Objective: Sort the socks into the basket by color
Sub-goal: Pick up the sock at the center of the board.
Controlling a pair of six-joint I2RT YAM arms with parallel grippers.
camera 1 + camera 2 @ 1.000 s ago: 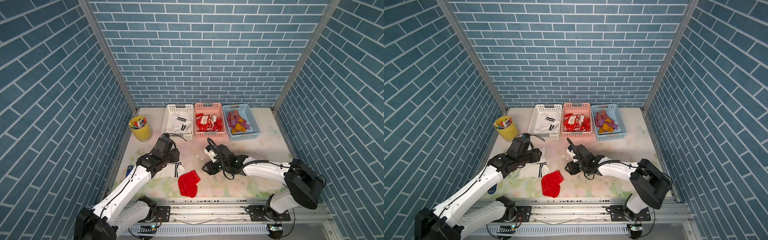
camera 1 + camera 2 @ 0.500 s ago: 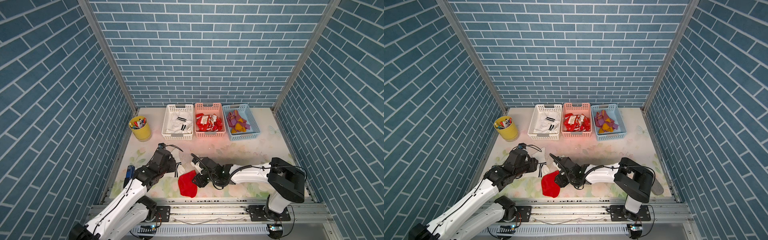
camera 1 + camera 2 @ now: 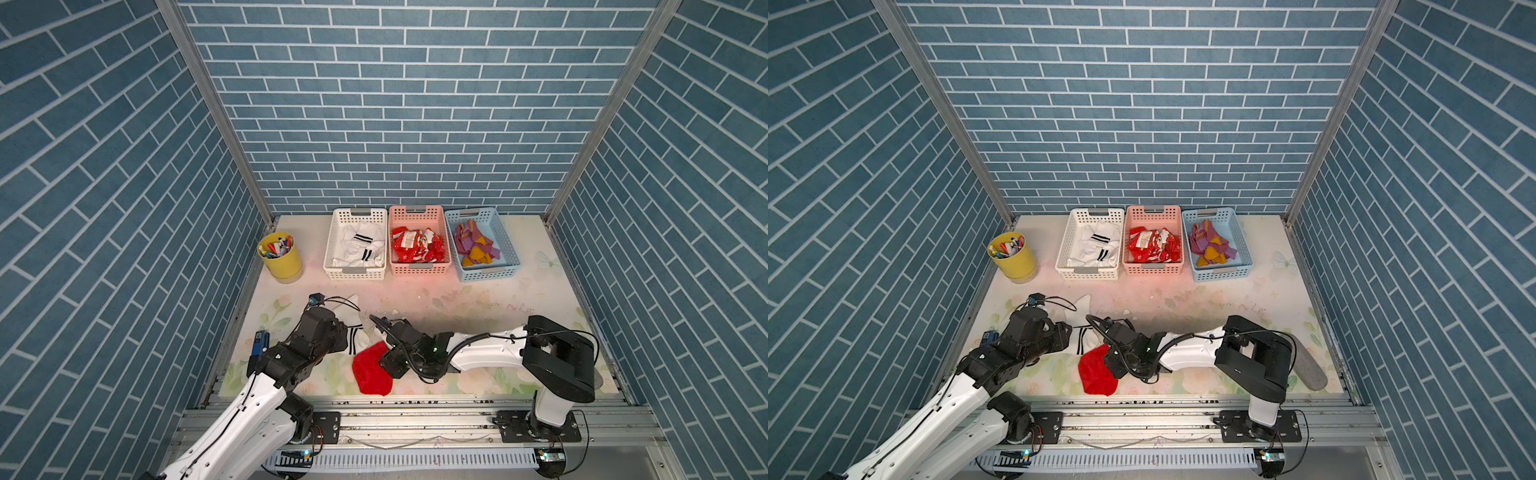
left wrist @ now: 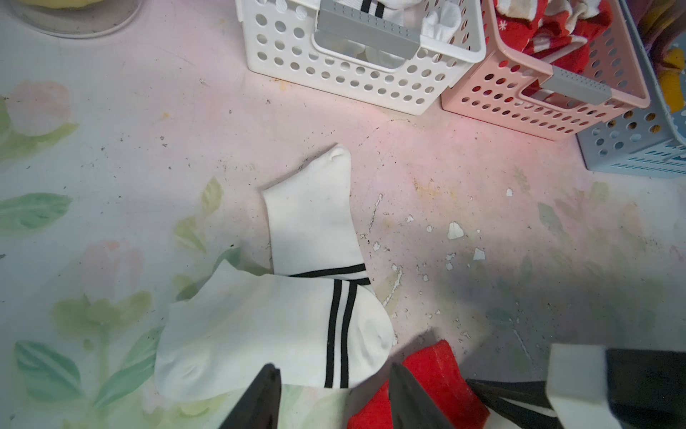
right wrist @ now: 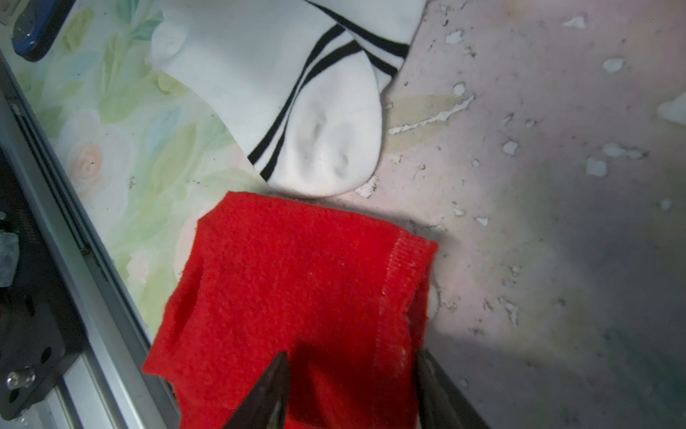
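Observation:
Two white socks with black bands [image 4: 260,327] lie overlapped on the table; both top views show them [image 3: 358,332] at front left. My left gripper [image 4: 334,375] hovers open over the lower one's edge, and a top view shows it [image 3: 347,338] beside them. A plain red sock [image 5: 289,282] lies just in front [image 3: 372,372]. My right gripper [image 5: 352,356] is open, its jaws straddling the red sock's cuff end, and sits [image 3: 388,365] at that sock's right side. At the back stand the white basket [image 3: 355,271], pink basket [image 3: 419,270] and blue basket [image 3: 487,272], each with socks inside.
A yellow cup of pens [image 3: 282,257] stands back left. A grey oval pad [image 3: 1308,365] lies at front right behind the right arm's base. A small blue object [image 3: 259,343] sits by the left table edge. The metal front rail [image 5: 92,282] runs close beside the red sock.
The right gripper has swept left and forward from mid-table to the red sock. The left arm has drawn back toward the front, lowering over the white socks. The red sock has shifted slightly left.

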